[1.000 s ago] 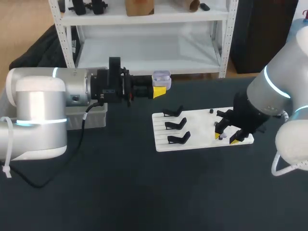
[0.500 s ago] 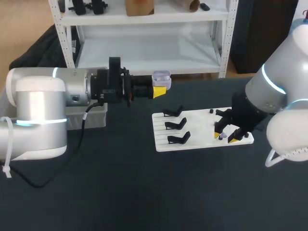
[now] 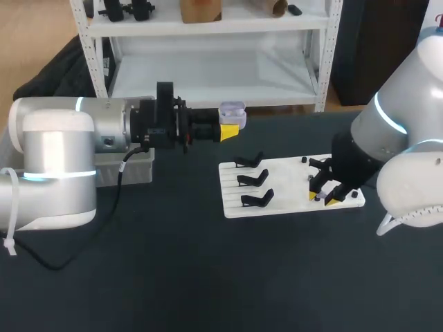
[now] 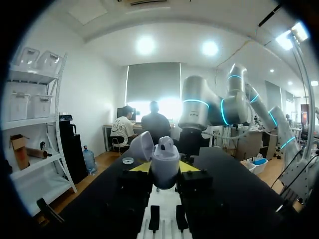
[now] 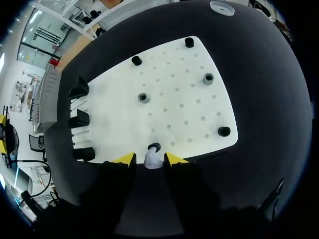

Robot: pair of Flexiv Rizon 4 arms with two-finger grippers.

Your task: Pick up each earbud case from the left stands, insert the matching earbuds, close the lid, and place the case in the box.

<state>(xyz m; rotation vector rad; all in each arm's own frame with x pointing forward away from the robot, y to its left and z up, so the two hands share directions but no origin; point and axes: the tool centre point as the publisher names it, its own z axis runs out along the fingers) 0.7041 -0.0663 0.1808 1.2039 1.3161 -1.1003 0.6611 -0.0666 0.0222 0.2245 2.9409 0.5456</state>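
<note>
My left gripper [image 3: 230,128] hovers above the table behind the board, shut on a lavender earbud case [image 3: 232,110] whose lid stands open. The left wrist view has the case [image 4: 165,162] upright between the yellow tips, lid tipped back. My right gripper [image 3: 323,198] is down at the near right edge of the white board [image 3: 291,181]. A small pale earbud [image 5: 151,158] sits between its fingers beside a black holder [image 5: 154,147], a thin gap showing on each side. Three black stands [image 3: 253,180] on the board's left are bare.
A grey box [image 3: 135,171] sits at the table's left, partly behind my left arm. Several small round holders [image 5: 144,97] dot the board's right half. Dark tabletop lies in front of the board.
My right gripper's fingers have narrowed around the earbud and the arm has edged slightly left. The left arm and the case have stayed still.
</note>
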